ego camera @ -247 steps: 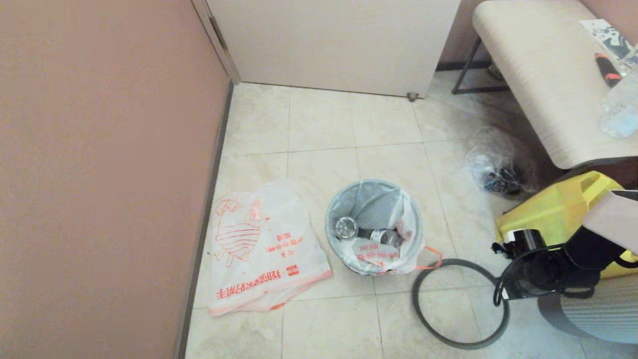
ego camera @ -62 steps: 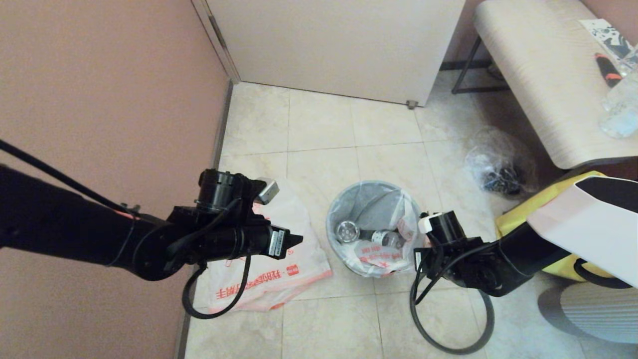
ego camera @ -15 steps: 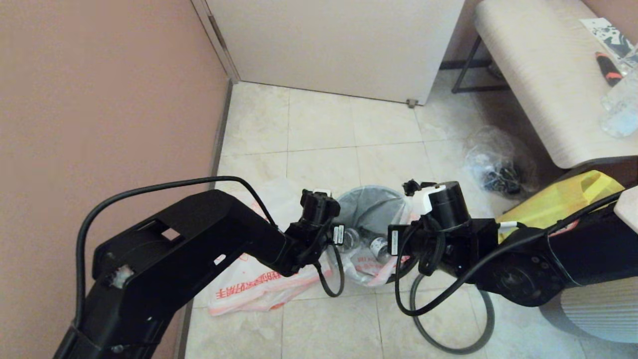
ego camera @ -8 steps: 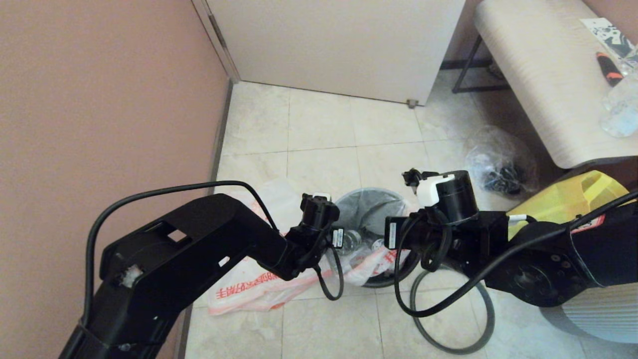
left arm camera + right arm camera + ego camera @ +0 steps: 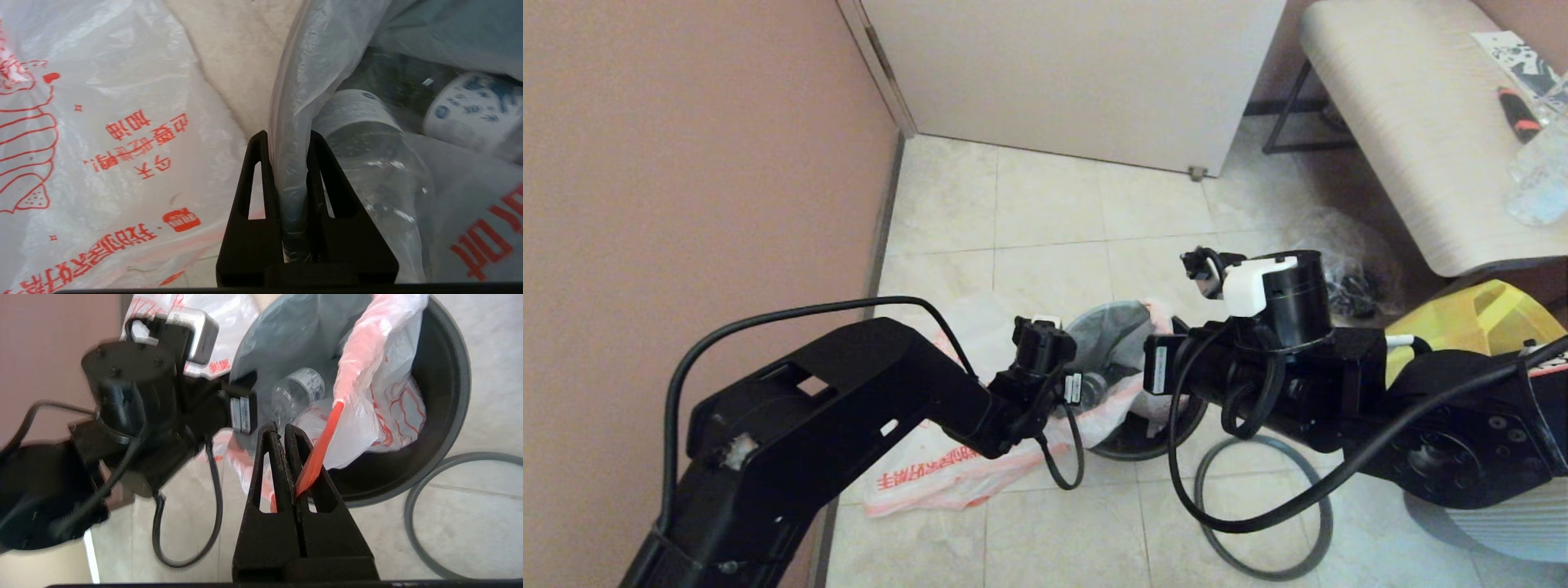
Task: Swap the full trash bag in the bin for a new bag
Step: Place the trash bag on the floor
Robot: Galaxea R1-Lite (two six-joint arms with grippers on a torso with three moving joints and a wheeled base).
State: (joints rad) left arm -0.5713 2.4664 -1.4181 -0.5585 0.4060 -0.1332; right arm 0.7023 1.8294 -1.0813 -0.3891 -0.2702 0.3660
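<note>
The full trash bag point(image 5: 1112, 408), translucent white with red print, stands partly pulled up out of the black bin point(image 5: 1143, 451), and clear bottles point(image 5: 367, 163) show through it. My left gripper point(image 5: 288, 137) is shut on a bunched fold of that bag's rim on the side nearest the new bag. My right gripper point(image 5: 281, 428) is shut on the bag's orange-red handle point(image 5: 322, 445), above the bin's point(image 5: 449, 396) near edge. The new bag point(image 5: 947, 465) with the striped cartoon print lies flat on the floor left of the bin, partly under my left arm.
A thin dark grey hoop point(image 5: 1199, 498) lies on the tiles right of the bin. A clear bag of dark items point(image 5: 1347, 278) and a yellow tote point(image 5: 1470, 327) sit at the right under a bench point(image 5: 1405, 122). A pink wall point(image 5: 686, 204) runs along the left.
The right gripper has risen with the bag's rim, the left one has come down. The bag has come off the bin's edge, baring the black rim.
</note>
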